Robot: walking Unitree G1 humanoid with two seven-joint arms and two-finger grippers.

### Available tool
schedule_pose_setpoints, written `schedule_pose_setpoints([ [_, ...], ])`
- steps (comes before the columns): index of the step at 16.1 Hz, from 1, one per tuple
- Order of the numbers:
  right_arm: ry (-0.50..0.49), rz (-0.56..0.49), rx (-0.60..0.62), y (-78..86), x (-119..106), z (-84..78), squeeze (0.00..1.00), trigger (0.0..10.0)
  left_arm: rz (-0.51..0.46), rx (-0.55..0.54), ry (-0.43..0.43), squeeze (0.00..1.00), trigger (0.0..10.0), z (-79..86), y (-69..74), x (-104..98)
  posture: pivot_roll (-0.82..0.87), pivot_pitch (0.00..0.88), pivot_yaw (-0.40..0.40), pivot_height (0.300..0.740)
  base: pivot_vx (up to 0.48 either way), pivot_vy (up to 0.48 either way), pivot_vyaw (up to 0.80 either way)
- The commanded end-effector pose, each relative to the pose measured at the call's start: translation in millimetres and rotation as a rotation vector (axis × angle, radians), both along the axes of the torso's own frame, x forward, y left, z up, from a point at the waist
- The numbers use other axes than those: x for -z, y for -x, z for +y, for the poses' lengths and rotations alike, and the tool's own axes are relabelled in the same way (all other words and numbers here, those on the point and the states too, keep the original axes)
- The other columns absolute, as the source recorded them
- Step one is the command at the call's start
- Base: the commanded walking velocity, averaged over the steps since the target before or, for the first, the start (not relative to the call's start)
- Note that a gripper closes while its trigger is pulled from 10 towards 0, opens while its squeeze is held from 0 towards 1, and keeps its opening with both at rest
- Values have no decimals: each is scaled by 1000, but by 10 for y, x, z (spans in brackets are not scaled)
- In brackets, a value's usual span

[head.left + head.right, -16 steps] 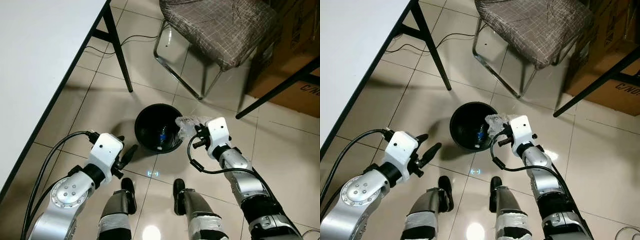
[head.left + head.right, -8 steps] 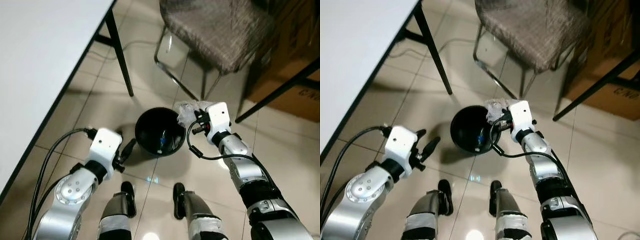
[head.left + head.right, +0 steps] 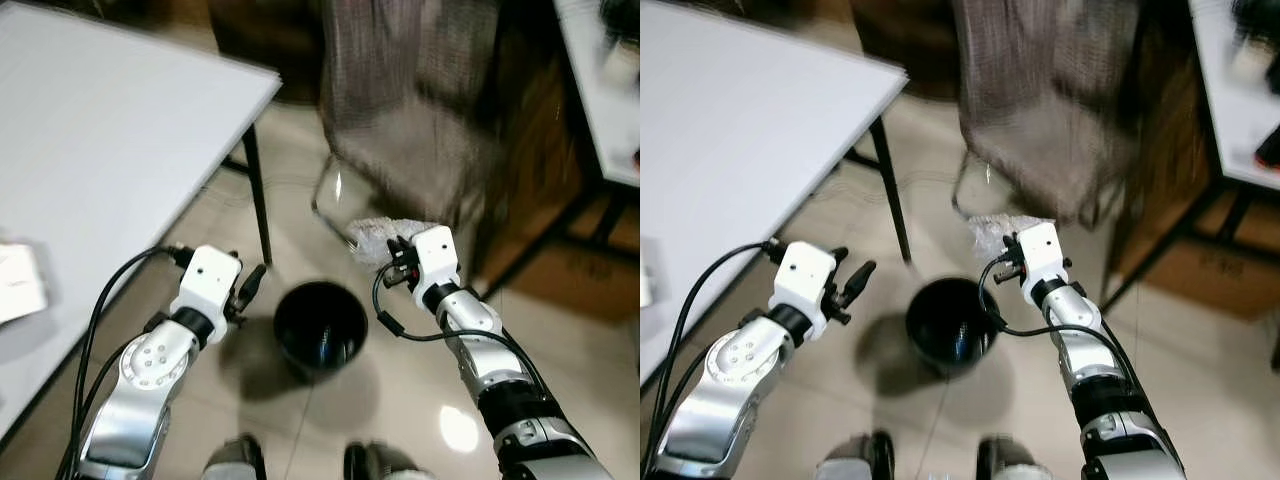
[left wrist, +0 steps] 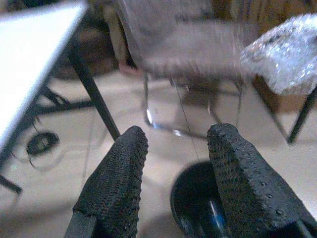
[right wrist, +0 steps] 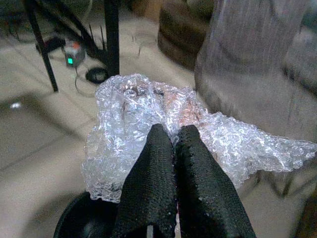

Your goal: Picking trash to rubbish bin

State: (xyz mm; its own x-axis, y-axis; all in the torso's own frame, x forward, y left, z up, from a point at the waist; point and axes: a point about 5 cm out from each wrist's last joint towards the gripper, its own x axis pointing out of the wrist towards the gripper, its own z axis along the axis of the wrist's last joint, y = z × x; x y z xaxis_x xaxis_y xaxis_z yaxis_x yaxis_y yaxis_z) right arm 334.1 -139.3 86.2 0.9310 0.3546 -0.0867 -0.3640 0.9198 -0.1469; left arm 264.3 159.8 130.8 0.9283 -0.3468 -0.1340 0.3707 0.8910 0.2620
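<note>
While the right hand (image 5: 166, 144) has its two fingers pinched tight together on a wad of bubble wrap (image 5: 148, 124), the wad sits up in the air, well above and beyond the far right side of the black rubbish bin (image 3: 320, 325) on the tiled floor (image 3: 560, 350).

Handling, as a judgement: v. light, soft, crushable, no risk of breakage. It's slick plastic film tho, so a shallow pinch on one edge could slip, and the loose flap trailing to one side may catch the rim or drift when let go. Best hold is what it has now, i.e. through the bunched middle w/ several layers between the pads. Being so light, it prob. needs releasing right over the bin mouth, low, or it may flutter out.

Left hand (image 4: 173, 163) is empty, fingers apart, hovering beside the bin by the bench (image 3: 90, 160) leg. Bin already has sth w/ a blue bit inside; can't tell what. Head views are blurred.
</note>
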Motion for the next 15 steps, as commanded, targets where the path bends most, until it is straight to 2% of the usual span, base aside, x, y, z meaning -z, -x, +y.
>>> schedule_pose_setpoints([
  [1,16,-5,-2,-3,-2,-6,0,10000,10,14,4,0,10000,-35,-25,53,8,8,-49,740,0,0,0],
  [5,2,0,15,26,22,-42,0,10000,27,10,8,0,10000,-83,6,106,9,53,-39,740,0,0,0],
  [9,4,33,23,65,98,3,0,10000,49,46,-19,0,10000,-82,65,91,27,143,-12,740,0,0,0],
  [12,1,40,11,36,90,34,0,10000,44,76,-29,0,10000,-35,87,-38,57,229,0,740,0,0,0],
  [15,6,57,-8,-84,55,89,0,10000,24,89,-35,0,10000,-9,46,-192,71,258,-9,740,0,0,0],
])
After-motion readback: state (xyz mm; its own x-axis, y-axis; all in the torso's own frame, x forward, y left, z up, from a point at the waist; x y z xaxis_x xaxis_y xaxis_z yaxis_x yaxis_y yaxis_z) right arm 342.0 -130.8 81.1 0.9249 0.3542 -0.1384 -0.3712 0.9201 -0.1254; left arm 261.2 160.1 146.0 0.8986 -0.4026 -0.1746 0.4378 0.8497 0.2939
